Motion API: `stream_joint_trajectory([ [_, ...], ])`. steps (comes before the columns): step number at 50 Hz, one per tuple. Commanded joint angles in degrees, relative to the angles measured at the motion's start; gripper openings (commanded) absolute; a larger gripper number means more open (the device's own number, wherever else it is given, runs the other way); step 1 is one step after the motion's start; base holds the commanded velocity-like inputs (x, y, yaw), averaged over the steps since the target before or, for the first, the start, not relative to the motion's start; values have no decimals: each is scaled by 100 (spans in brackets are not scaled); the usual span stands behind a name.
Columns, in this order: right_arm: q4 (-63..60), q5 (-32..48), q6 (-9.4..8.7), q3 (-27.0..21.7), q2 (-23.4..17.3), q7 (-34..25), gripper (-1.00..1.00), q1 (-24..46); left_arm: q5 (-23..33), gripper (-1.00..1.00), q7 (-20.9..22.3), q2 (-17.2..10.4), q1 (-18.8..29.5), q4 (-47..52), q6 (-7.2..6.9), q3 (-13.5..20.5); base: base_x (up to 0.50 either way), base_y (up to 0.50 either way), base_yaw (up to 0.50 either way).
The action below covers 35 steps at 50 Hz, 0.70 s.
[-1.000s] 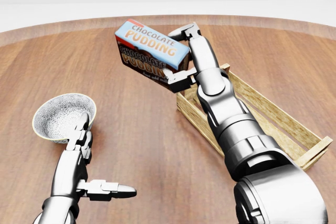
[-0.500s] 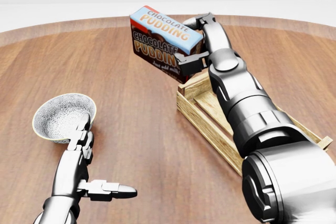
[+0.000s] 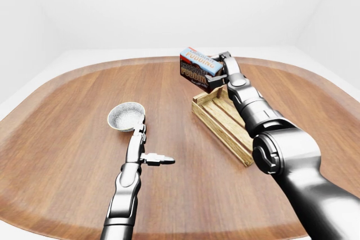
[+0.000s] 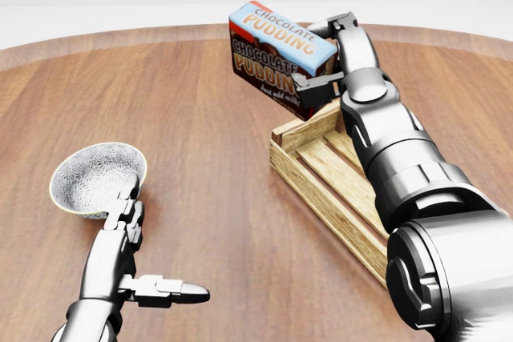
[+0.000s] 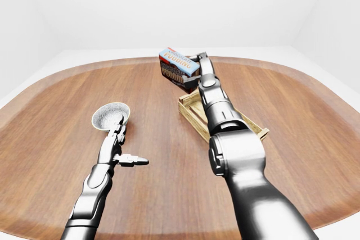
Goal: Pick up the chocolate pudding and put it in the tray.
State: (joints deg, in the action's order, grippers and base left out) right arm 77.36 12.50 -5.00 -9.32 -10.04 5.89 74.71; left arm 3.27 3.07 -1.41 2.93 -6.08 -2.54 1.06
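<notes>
Right hand gripped the pudding, fingers clamped on the box's right end, one over the top by the blue face and one under the dark face. So held, the pudding hung in the air, clear of the table, toward the far edge of the top and a little right of its middle. Its long axis ran from upper left to lower right in the head view, tilted, with the free end sticking out to the left of the hand and the gripped end lowest.

That axis mattered for what came next, as I judged it. The tray lay below and to the right of the box, its long side running off toward the table's right near corner, largely under the right forearm. In the head view the box's lower corner overlapped the tray's far left corner, but whether it stood truly over the slats or just short of them could not be settled from these views. The box's length ran roughly along the tray's, so carrying it further right and down along the forearm's line should have seated it.

Left hand rested low toward the near left edge, fingers spread and holding nothing, fingertips just beside a bowl; it lay well apart from both box and tray
</notes>
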Motion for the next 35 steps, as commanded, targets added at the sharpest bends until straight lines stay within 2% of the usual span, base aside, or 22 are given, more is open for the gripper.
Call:
stream_joint_trajectory([
  [1,-46,207,0,-58,-154,137,-100,-71,-27,100,3,-2,25,-49,10,22,0,0,0],
  [17,-34,377,0,-74,-412,27,-100,-328,-38,100,-6,0,32,-9,-59,21,0,0,0],
  [25,-30,360,0,-138,-557,20,-100,-448,-40,100,-10,-2,56,-95,1,24,0,0,0],
  [31,-30,381,0,-152,-668,8,-100,-538,-36,100,-17,4,27,-11,-63,14,0,0,0],
  [33,-32,355,0,-170,-682,0,-100,-547,-38,100,-17,2,37,-50,-36,18,0,0,0],
  [34,-27,341,0,-181,-691,1,-100,-588,-32,100,-20,7,12,54,-112,8,0,0,0],
  [35,-27,324,0,-193,-696,2,-100,-605,-33,100,-20,7,6,61,-112,9,0,0,0],
])
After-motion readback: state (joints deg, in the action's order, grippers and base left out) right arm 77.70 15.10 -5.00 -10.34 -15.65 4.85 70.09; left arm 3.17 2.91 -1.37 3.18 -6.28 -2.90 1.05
